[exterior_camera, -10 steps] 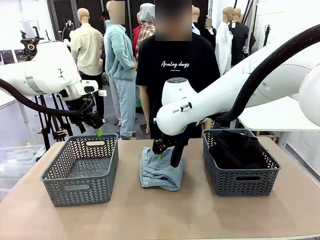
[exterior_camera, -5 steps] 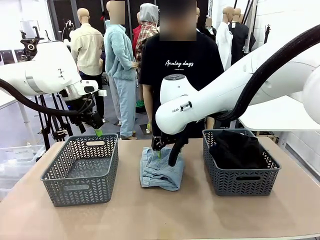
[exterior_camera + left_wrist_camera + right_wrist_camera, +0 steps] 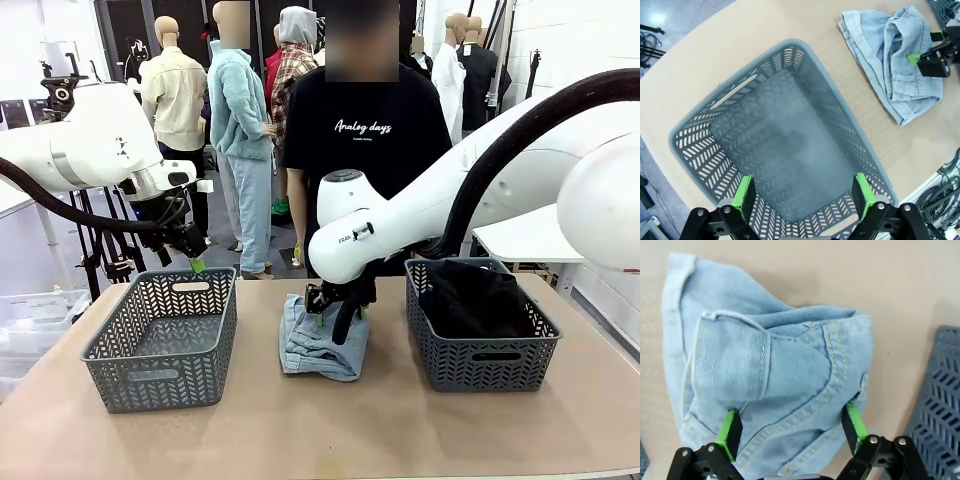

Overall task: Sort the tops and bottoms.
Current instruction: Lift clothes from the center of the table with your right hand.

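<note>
My right jaws point(image 3: 790, 427) hang released, straddling the folded pale denim shorts point(image 3: 320, 338) on the surface between the baskets; pinching one loose layer could unfurl them mid-lift.

Under my right gripper point(image 3: 792, 432) the pale denim bottoms point(image 3: 775, 375) look soft, woven and matt, with raised stitched seams. The table point(image 3: 330, 430) is smooth, matt tan board. Both baskets point(image 3: 785, 145) look like dull grey perforated plastic. My arm shells point(image 3: 420, 215) are glossy white.
</note>
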Controlling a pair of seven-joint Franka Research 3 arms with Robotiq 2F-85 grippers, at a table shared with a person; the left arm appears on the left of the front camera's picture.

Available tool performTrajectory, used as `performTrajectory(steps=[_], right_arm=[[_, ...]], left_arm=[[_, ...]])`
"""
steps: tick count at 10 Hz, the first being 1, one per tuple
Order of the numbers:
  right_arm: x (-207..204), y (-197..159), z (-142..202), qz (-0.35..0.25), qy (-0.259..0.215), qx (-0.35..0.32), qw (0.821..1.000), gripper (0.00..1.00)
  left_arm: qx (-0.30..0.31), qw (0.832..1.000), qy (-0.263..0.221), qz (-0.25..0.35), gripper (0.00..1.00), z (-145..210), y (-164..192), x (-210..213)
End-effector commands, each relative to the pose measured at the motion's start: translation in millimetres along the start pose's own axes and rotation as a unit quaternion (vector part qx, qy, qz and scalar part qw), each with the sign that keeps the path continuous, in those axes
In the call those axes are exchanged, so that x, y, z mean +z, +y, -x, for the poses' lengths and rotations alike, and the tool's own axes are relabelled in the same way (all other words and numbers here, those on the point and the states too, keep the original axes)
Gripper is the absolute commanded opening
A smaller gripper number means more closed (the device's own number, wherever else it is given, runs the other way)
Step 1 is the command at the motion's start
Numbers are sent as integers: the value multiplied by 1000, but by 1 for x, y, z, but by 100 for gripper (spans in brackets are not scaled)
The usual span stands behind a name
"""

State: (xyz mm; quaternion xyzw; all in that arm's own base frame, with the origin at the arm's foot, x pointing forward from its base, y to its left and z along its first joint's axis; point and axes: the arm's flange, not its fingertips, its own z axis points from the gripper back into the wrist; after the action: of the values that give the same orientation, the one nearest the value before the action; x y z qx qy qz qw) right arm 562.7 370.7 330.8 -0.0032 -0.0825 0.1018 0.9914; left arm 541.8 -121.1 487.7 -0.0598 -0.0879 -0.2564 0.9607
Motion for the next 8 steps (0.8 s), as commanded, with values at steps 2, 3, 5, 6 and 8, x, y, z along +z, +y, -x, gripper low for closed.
performTrajectory(steps=[2,3,5,6,8], right_arm=[[-11,0,-7,17,19,-5,1000,71],[-10,-1,-6,14,21,-8,1000,51],[-9,-3,-6,14,24,-14,1000,12],[-10,-4,-6,16,29,-19,999,0],[-11,-9,-7,8,33,-29,999,0]], left_arm=[[3,1000,-3,5,100,0,1,2],[3,1000,-3,5,100,0,1,2],[3,1000,-3,5,100,0,1,2],[3,1000,-3,5,100,0,1,2],[3,1000,-3,5,100,0,1,2]])
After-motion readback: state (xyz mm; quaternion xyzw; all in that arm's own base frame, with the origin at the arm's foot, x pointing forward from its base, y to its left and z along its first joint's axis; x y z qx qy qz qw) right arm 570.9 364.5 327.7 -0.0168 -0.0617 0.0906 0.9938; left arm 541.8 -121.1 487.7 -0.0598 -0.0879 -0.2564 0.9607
